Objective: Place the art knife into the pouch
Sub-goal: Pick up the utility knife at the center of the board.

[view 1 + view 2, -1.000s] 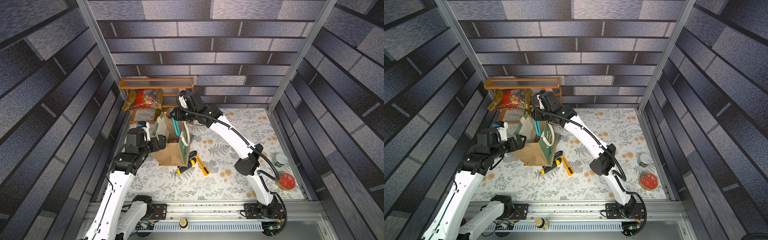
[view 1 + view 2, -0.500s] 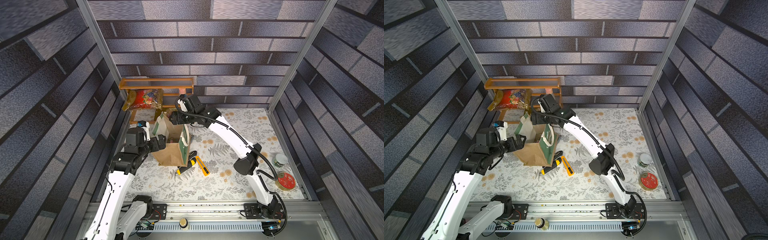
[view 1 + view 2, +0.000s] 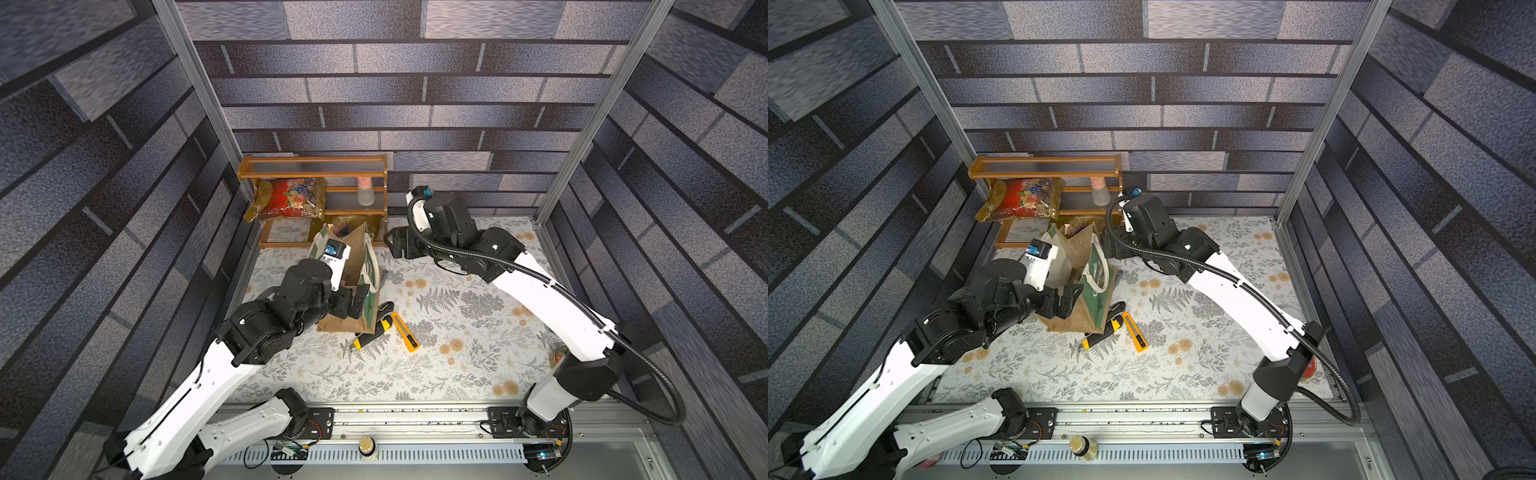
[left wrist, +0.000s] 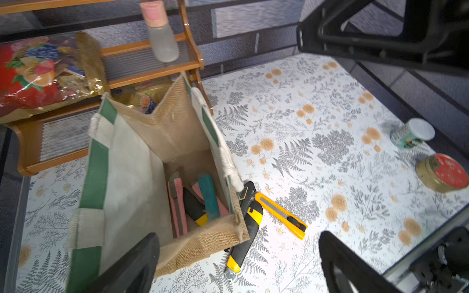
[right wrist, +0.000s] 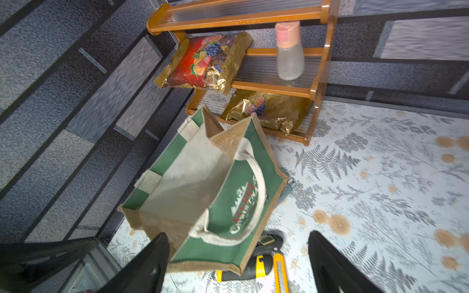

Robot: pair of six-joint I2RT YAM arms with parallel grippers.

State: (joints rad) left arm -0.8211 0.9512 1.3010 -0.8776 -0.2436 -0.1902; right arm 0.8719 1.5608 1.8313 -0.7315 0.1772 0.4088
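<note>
Burlap pouch (image 4: 132, 165) stood unheld, your left gripper (image 4: 237, 238) and right gripper (image 5: 237, 234) both gaping empty, so reaching the orange art knife (image 4: 281, 211) beside it risked toppling it.

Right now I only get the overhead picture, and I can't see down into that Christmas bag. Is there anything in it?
Observer: Yes. The left wrist camera looks into the bag. Several cutters lie at the bottom, among them a teal one and a pink one.
Operator: What's written on its front?
Observer: The right wrist camera shows the white lettering. It says "Merry Christmas".
Operator: And that red thing half behind the right arm?
Observer: A round tin with a red lid, on the table.
</note>
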